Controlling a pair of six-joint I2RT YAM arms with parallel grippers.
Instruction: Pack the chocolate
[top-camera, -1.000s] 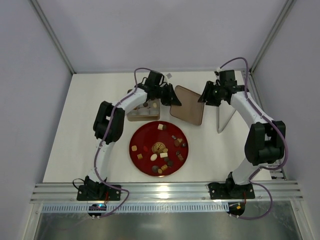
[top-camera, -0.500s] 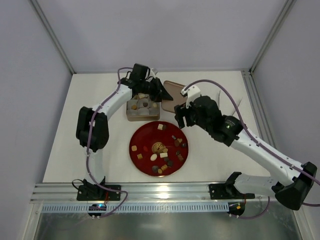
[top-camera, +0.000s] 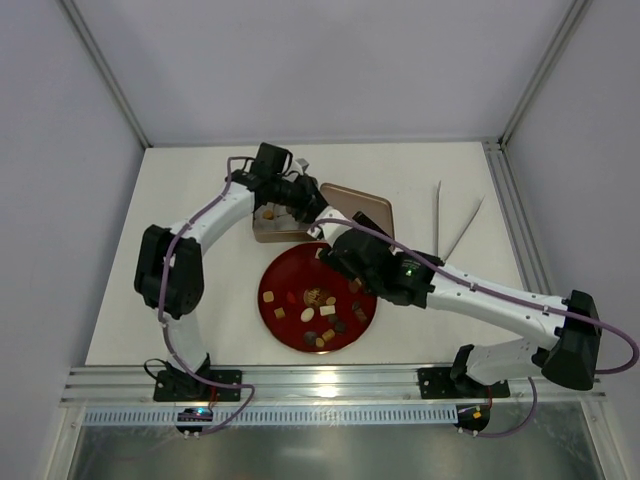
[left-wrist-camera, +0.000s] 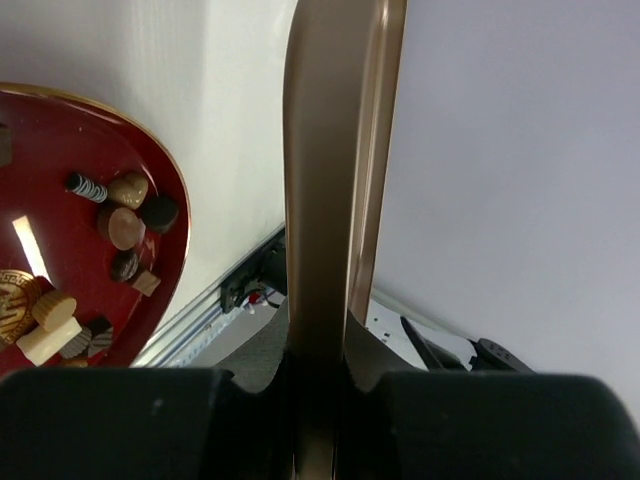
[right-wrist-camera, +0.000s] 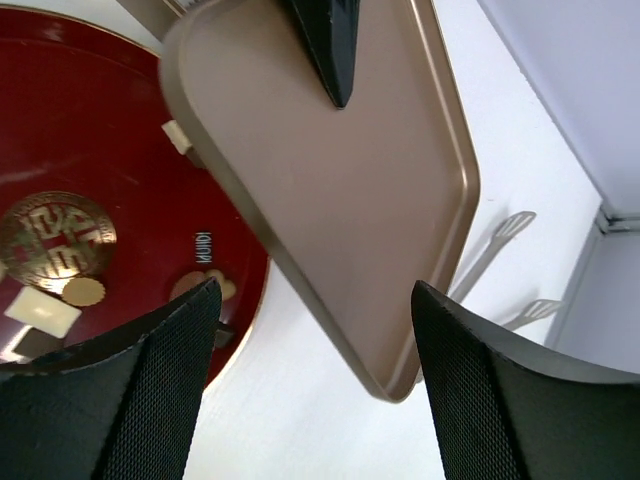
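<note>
The chocolate (top-camera: 330, 312) lies scattered on a red plate (top-camera: 283, 272) in the middle of the table. It also shows in the left wrist view as chocolate (left-wrist-camera: 125, 225) on the plate (left-wrist-camera: 50, 150). My left gripper (top-camera: 316, 204) is shut on the edge of a bronze lid (top-camera: 365, 212), which runs between its jaws (left-wrist-camera: 335, 150). An open bronze box (top-camera: 262, 232) with a few sweets in it stands behind the plate. My right gripper (top-camera: 340, 250) hangs open over the plate's far right edge, by the lid (right-wrist-camera: 340, 170), and holds nothing.
One pair of pale metal tongs (top-camera: 455, 225) lies on the white table at the right. The right arm stretches across from the near right corner. Grey walls enclose the table on three sides, and a metal rail runs along the near edge.
The right arm swung from the lid's right side to the plate's far edge, and its jaws opened wide. The left arm shifted left, still gripping the lid.
</note>
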